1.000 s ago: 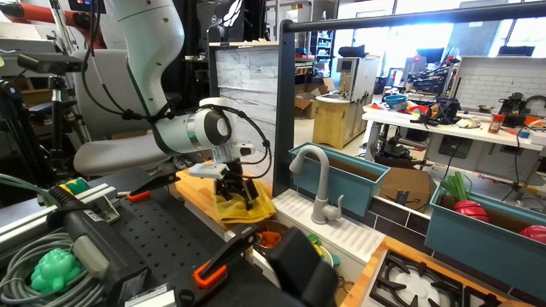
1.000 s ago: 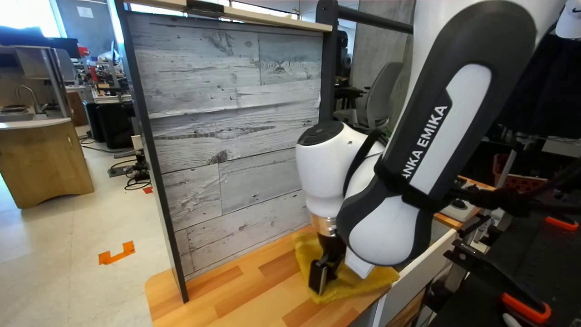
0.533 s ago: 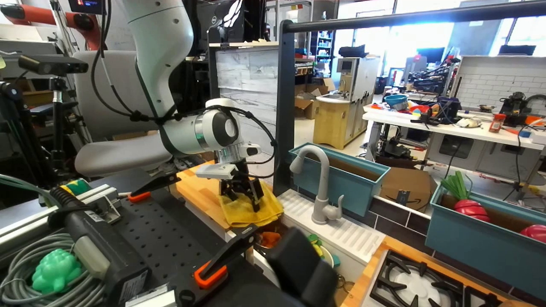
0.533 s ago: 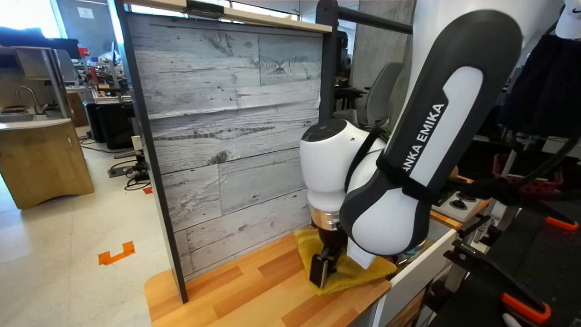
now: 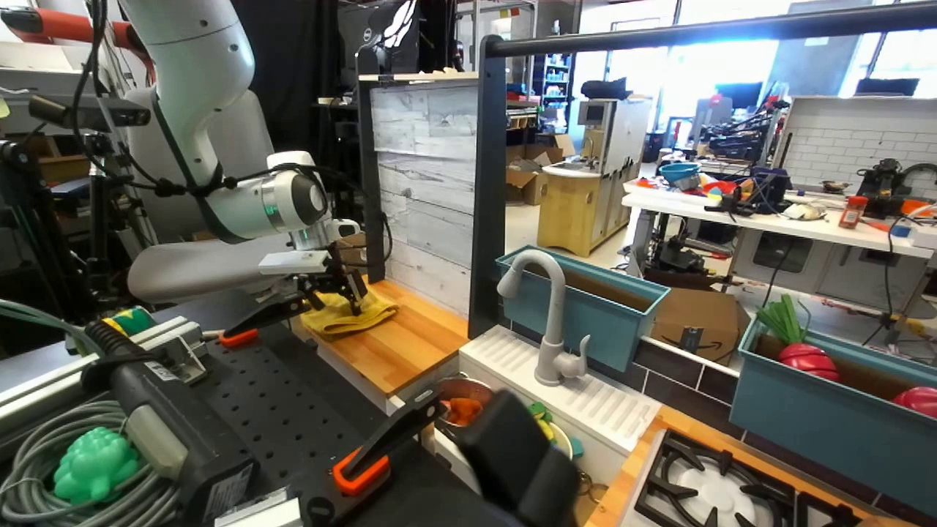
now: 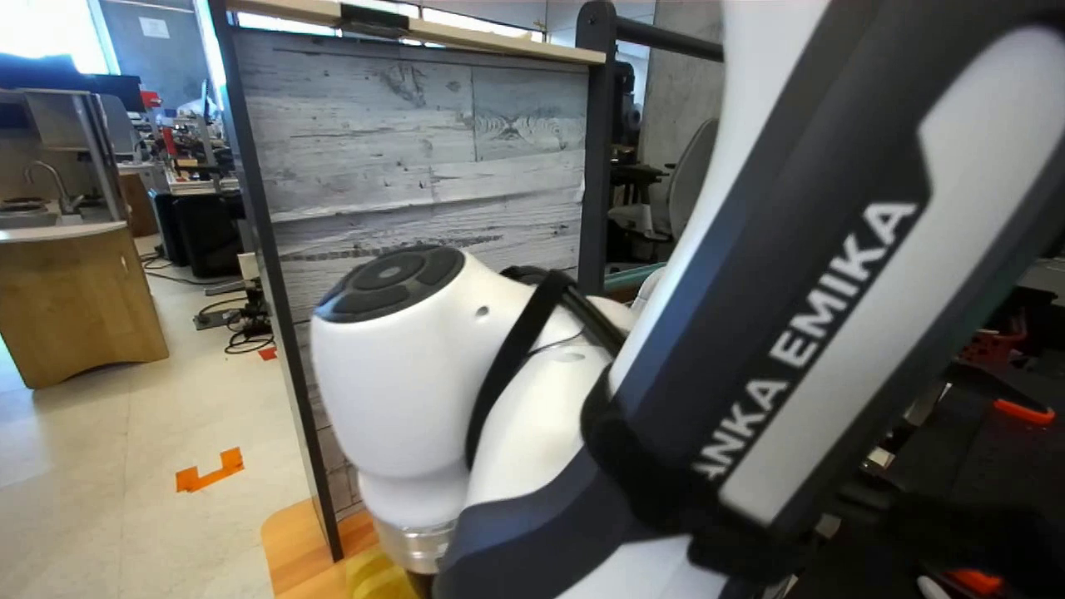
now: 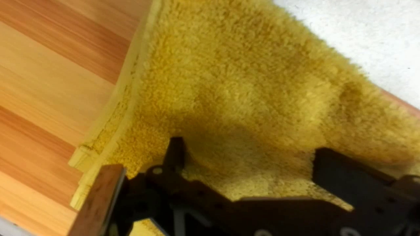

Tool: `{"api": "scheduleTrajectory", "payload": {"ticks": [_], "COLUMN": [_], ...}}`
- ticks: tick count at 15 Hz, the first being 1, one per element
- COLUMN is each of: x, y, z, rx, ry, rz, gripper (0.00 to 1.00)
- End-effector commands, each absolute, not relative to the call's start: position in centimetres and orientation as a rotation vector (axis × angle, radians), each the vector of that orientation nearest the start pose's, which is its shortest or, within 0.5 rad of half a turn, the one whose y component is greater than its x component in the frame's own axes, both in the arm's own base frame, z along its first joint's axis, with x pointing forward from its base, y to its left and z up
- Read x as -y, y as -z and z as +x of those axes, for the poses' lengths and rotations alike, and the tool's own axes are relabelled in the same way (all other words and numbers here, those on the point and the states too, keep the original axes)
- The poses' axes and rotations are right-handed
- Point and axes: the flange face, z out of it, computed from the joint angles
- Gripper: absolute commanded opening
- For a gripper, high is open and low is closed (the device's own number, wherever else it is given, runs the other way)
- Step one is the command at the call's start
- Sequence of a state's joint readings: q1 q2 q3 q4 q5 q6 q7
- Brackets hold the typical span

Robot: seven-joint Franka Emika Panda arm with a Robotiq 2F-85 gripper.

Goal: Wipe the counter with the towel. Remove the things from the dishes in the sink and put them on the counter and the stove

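Where the wrist view looks down, a bright yellow towel (image 7: 236,82) fills most of it: plush, thick-piled, with a doubled, stitched hem along the left side of that view. Over it sits the black gripper (image 5: 337,303), its fingers spread well apart and apparently touching the cloth, pinching nothing. The step in hand looks to be wiping, by pressing rather than gripping. The towel should handle as light, limp and impossible to break; its nap will probably drag on wood, so it may bunch up or trail behind the fingers. Firm pressure near the middle would suit wiping; for lifting, a raised fold or that doubled hem seems the surest place to pinch.

Beneath lies the flat wooden counter (image 5: 399,351). The towel rests toward one end of it, right up to the side edge, where it could slip over.

Farther off, in an exterior view, comes the white sink (image 5: 505,355) with its grey faucet (image 5: 554,315); down in it are a pot (image 5: 463,388) with an orange item (image 5: 464,412) inside and a partly hidden white bowl (image 5: 563,439) of green and yellow pieces (image 5: 540,411). Farthest from the gripper is the stove (image 5: 721,492), dark grates over pale burners.
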State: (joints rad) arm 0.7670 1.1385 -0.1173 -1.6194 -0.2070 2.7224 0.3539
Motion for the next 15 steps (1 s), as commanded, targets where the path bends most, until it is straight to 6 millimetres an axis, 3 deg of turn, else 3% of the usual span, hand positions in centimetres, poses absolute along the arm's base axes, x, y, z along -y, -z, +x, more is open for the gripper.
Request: {"api": "scheduleTrajectory", "payload": {"ticks": [1,6,8,10,12,15], "x": [-37.7,-27.5,-26.4,-28.2,-32.3,-38.9], "y": [6.6,7.5,7.3,6.9,6.4,5.7], "z": [53.5,59.6,60.1,59.2,57.2,52.4], "rx": [0.786,0.316,0.299,0.446,0.655,0.892], "ry": [0.142,0.137,0.08,0.042,0.019,0.014], "rz": [-3.265,-3.401,-3.408,-3.367,-3.289,-3.169], "gripper": [1.0,1.0,1.0,1.0,1.0,1.0]}}
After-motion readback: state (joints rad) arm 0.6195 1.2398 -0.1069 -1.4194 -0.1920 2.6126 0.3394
